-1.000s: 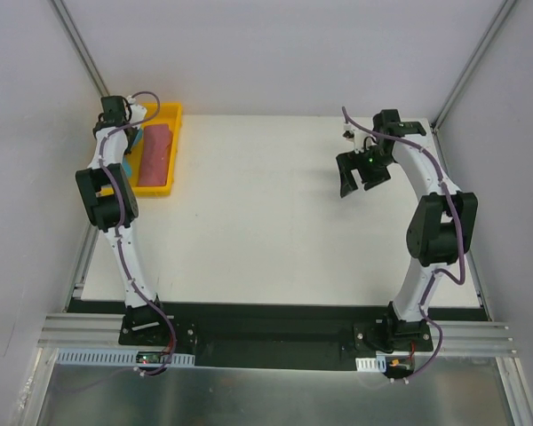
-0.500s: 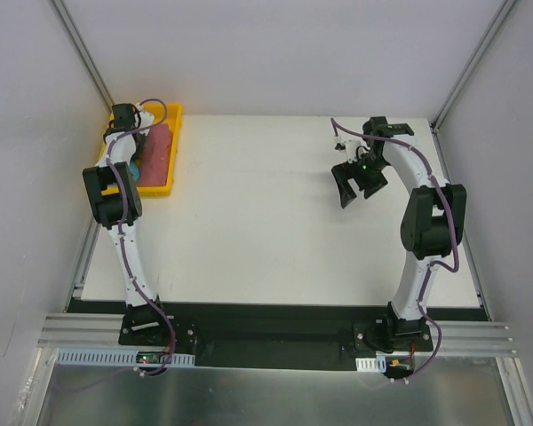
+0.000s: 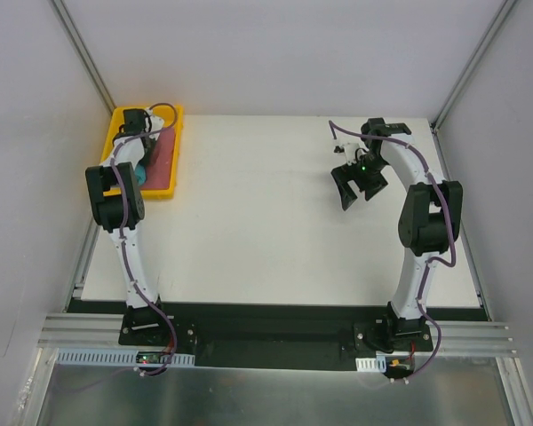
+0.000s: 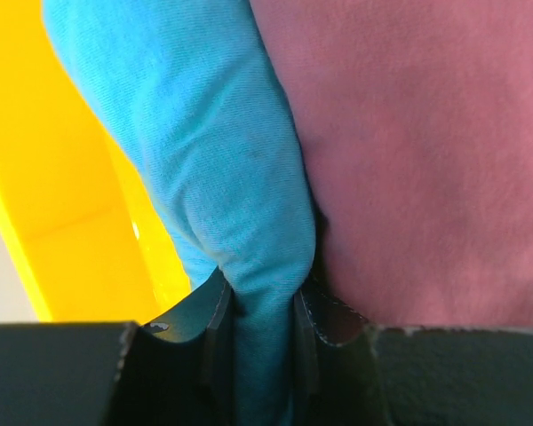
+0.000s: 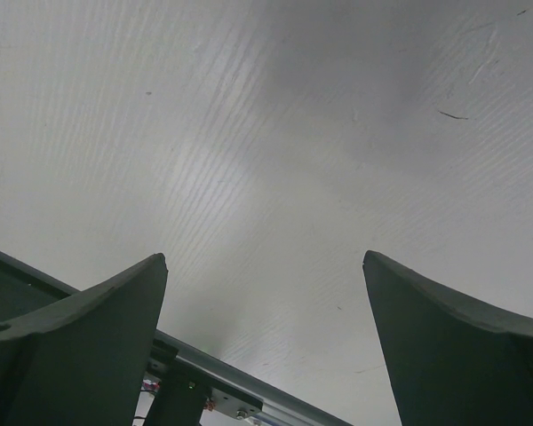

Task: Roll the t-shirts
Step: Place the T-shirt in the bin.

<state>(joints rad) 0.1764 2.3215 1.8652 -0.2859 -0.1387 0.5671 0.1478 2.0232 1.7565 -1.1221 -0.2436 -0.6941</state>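
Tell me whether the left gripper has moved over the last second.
Yes. In the top view the left gripper has shifted right, from the yellow tray's far-left corner in over the tray, gripping the teal t-shirt.

The teal-blue t-shirt [image 4: 204, 151] (bunched into a fold) lies against the red-pink t-shirt [image 4: 426, 151] in the yellow tray [image 4: 62, 204].

Left arm [image 3: 124, 240] was stretched out to the far left corner with its wrist tucked down, and the left gripper [image 4: 262, 306] had its jaws pinched almost together on a fold of the teal t-shirt [image 4: 204, 133]. Right arm [image 3: 424, 222] was arched up over the far right side, and the right gripper [image 3: 354, 186] hung in the air, jaws spread wide with nothing in them.
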